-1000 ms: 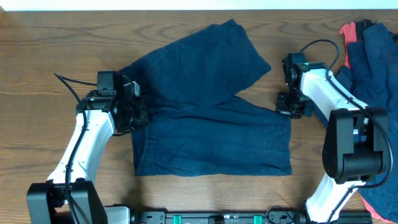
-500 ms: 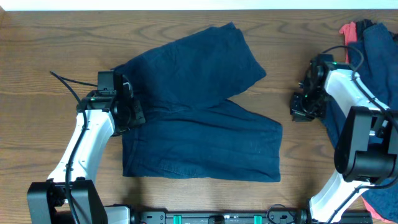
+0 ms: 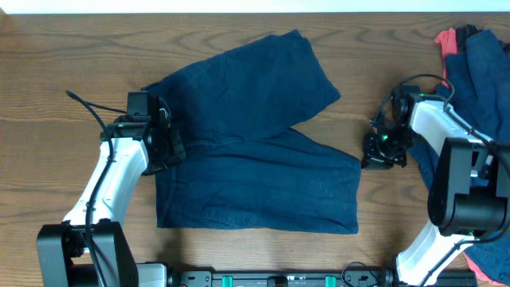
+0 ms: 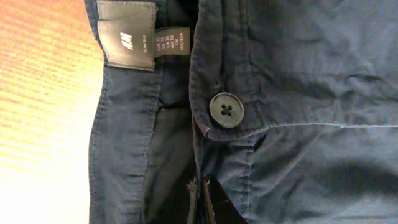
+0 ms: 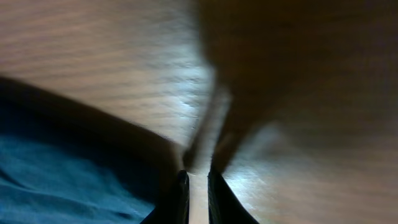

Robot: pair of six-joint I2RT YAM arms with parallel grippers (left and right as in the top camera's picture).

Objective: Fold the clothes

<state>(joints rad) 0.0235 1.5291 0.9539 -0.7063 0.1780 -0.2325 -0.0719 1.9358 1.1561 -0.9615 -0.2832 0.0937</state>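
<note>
Navy shorts (image 3: 255, 159) lie spread on the counter (image 3: 64, 48), no fold made yet. The left pincer (image 3: 166, 139) is clamped on their waistband (image 4: 124, 137). The right pincer (image 3: 382, 151), nearly closed and empty, rests on the counter beside a leg hem (image 3: 357, 191), a heap of clothes (image 3: 478, 64) behind it.

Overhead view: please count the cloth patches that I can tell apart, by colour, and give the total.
Navy-blue: 2, the shorts spread at the centre and the heap at the right edge.
Coral-red: 1, the coral-red piece at the top right.
Total: 3; the heap may hold more than one garment.
</note>
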